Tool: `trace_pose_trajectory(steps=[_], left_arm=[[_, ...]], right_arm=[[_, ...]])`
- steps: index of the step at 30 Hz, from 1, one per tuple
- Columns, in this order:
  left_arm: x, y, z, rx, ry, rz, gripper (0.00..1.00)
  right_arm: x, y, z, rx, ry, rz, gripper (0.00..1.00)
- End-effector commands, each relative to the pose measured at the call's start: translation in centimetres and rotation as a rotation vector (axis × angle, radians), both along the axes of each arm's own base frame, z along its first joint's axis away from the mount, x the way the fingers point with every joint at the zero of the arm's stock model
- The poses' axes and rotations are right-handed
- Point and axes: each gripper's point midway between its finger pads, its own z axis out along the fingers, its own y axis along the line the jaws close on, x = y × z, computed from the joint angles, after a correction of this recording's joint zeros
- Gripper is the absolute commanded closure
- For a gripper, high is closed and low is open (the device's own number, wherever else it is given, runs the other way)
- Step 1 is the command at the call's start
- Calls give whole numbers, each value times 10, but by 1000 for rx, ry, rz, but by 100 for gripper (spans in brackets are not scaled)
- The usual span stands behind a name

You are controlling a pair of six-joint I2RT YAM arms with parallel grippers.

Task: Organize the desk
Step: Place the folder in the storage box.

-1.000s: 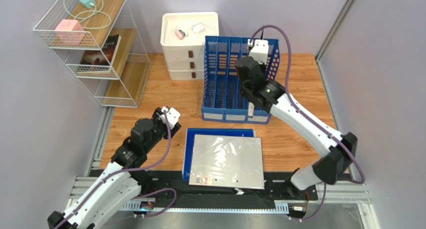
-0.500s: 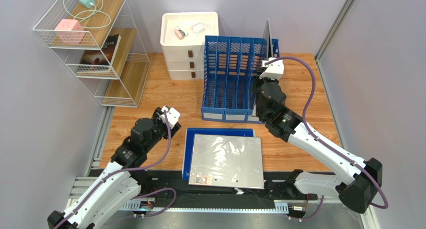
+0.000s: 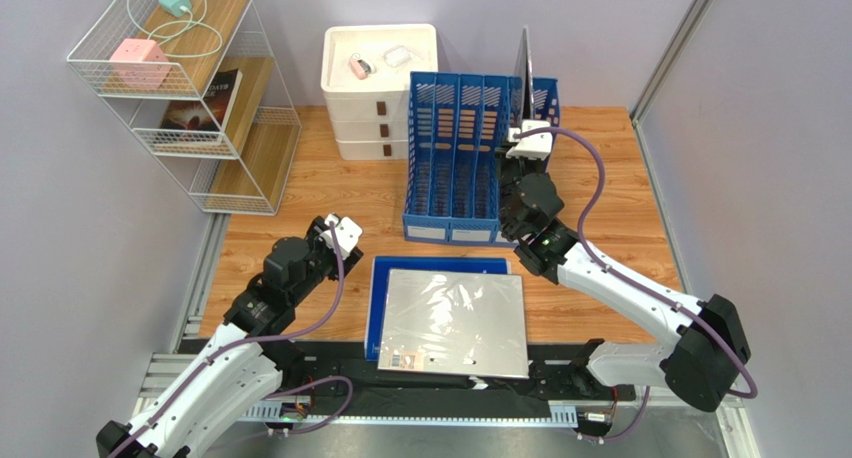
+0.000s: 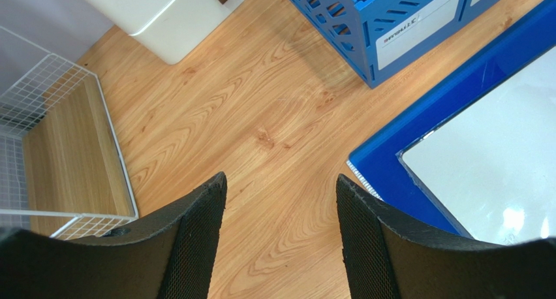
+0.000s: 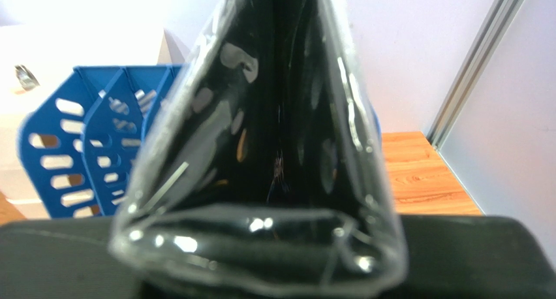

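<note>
Hovering low over the left half of the desk [image 3: 380, 193], the left gripper [image 4: 280, 188] is standing wide open and holding nothing, with bare wood showing between its two fingers [image 4: 196, 240]. It is sitting exactly where it was a second ago.

One white wire shelf [image 3: 100, 73] is standing at the desk's far left corner, carrying one pink cube [image 3: 135, 63], one teal device [image 3: 175, 3] with a cable, and one book [image 3: 210, 98]. To its right, one white drawer unit [image 3: 375, 88] is standing against the wall with two small items on its top. One blue file rack [image 3: 450, 168] is standing beside it. In front of that rack, one blue folder [image 3: 378, 308] is lying flat with one pale plastic-covered sheet [image 3: 460, 318] resting on it.

Farther right, the right gripper [image 3: 518, 128] is reaching over the far right part of the desk, at the rack's right end. It is clamped on one plastic-wrapped pack [image 3: 522, 68], which is standing upright on edge and rising above the rack's back wall. Whether its lower edge is resting in a slot cannot be told. A second ago that arm was bending over the rack with no pack showing. Half a second ago the pack was already upright, and since then the arm's elbow has been drawing inward.
</note>
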Motion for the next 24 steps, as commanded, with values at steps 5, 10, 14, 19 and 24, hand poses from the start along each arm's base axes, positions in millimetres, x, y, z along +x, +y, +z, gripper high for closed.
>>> trace_pose_trajectory(steps=[5, 10, 14, 19, 24], left_arm=[[0, -3, 4, -12, -19, -19, 32], [0, -3, 4, -9, -18, -19, 32], [1, -3, 3, -8, -14, -17, 32], [0, -3, 4, -11, -16, -21, 32], [0, -3, 4, -8, -17, -21, 32]], right_arm=[[9, -14, -6, 72, -72, -62, 100], [15, -20, -23, 86, -9, -73, 100], [22, -19, -43, 74, 70, -81, 100], [38, -21, -71, 84, 217, -81, 96], [35, -28, -82, 124, 299, -98, 52]])
